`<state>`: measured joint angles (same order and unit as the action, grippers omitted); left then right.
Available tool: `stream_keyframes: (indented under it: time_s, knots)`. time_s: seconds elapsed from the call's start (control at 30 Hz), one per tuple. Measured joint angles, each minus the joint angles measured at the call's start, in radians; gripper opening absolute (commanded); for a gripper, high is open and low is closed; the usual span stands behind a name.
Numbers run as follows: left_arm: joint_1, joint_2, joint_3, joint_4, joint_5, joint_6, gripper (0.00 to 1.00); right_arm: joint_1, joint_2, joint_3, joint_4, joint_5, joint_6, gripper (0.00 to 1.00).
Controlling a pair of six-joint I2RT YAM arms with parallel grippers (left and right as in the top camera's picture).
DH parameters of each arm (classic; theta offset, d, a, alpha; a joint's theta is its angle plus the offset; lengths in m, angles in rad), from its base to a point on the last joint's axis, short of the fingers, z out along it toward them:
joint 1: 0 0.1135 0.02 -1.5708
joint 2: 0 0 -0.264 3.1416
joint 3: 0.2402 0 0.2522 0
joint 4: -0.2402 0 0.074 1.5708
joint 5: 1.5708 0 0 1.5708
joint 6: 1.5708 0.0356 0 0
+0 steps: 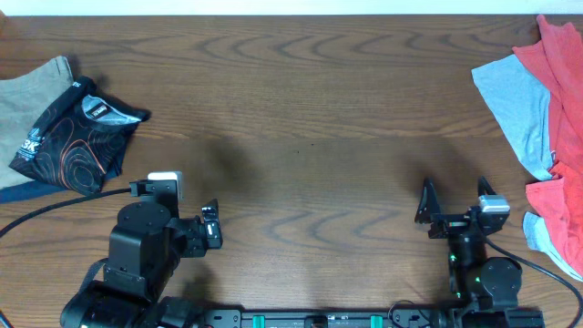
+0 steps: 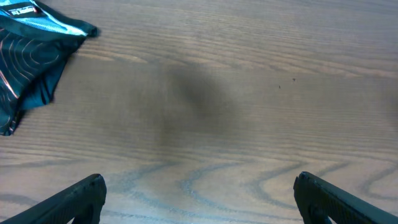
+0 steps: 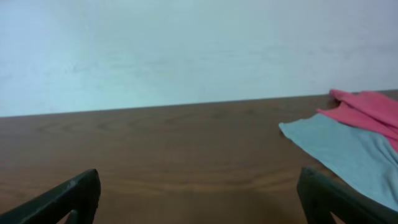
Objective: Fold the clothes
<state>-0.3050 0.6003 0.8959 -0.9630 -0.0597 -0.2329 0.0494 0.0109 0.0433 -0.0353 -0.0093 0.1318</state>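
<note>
The black shiny jersey [image 1: 75, 135] with thin orange contour lines and white lettering lies folded at the far left of the table, partly on a beige garment [image 1: 29, 91]. It also shows in the left wrist view [image 2: 31, 53] at the top left. My left gripper [image 1: 211, 228] is open and empty, right of and nearer than the jersey; its fingers frame bare wood in the left wrist view [image 2: 199, 199]. My right gripper [image 1: 454, 202] is open and empty at the near right, as the right wrist view [image 3: 199, 199] shows.
A pile of unfolded clothes lies at the right edge: a light blue garment [image 1: 515, 96] and red garments [image 1: 565, 109]; both show in the right wrist view, blue [image 3: 342, 152] and red [image 3: 367, 109]. A blue cloth edge [image 1: 23, 191] peeks from under the jersey.
</note>
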Motion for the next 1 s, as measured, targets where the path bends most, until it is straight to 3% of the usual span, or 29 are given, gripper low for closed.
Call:
stream_keyframes:
  time_s: [1.0]
  knots:
    - [0.0, 0.0, 0.0, 0.0, 0.0, 0.0, 0.98, 0.0, 0.0, -0.036, -0.035, 0.002, -0.038, 0.99]
